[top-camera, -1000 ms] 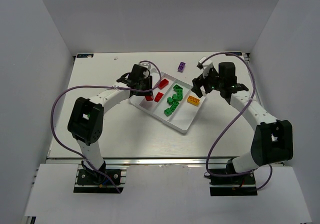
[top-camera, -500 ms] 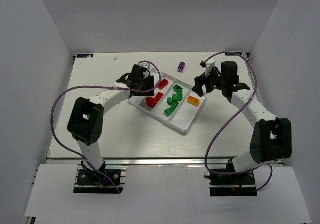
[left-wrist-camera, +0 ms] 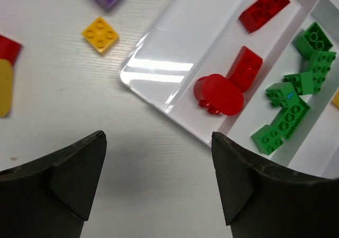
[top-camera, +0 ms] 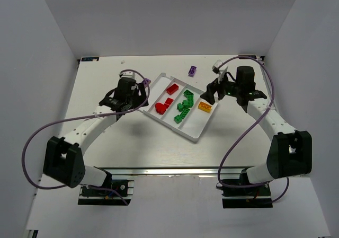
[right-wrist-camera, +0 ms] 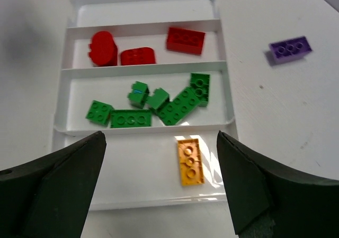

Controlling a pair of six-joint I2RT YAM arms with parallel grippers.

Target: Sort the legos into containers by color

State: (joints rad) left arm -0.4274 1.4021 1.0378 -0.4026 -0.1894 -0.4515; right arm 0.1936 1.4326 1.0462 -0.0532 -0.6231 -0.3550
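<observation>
Three red legos (right-wrist-camera: 136,55), several green legos (right-wrist-camera: 130,118) and one yellow lego (right-wrist-camera: 190,161) were found sorted in the tray (top-camera: 193,131) at the table's middle. A purple brick (top-camera: 192,70) by the far edge was not yet sorted. The left gripper (left-wrist-camera: 158,158) and right gripper (right-wrist-camera: 160,142) were held apart, empty.

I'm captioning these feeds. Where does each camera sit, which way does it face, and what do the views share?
Top external: fixed above and behind the bases, looking down at the table and white tray; left arm and right arm show.
Left wrist: on the left arm, looking down past the open left gripper at the tray's corner.
Right wrist: on the right arm, looking across the tray's compartments past the open right gripper.
Shared: all three show red legos and green legos.
</observation>
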